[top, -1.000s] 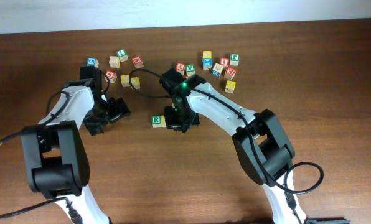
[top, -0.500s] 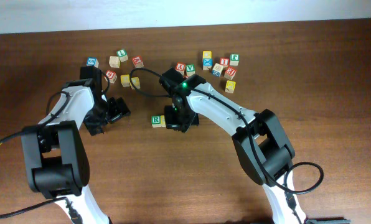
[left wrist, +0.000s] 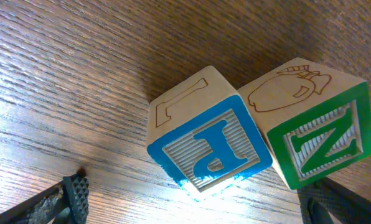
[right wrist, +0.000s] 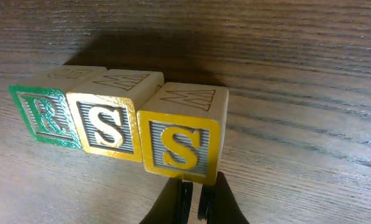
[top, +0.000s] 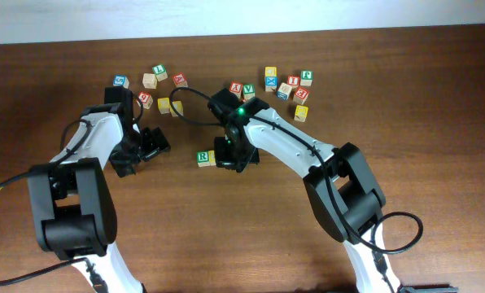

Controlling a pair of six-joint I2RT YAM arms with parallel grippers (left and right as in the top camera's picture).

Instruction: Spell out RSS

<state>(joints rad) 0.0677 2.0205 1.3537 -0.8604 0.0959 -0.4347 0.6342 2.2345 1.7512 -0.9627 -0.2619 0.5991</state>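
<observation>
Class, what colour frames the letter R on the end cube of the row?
Green; the R cube shows it best in the right wrist view.

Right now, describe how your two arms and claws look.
The left arm and right arm have white shells with bulky black joints. Thin black cables trail from them. A green light glows on the right arm. The left claw and right claw are black; the left's pads look ridged.
</observation>
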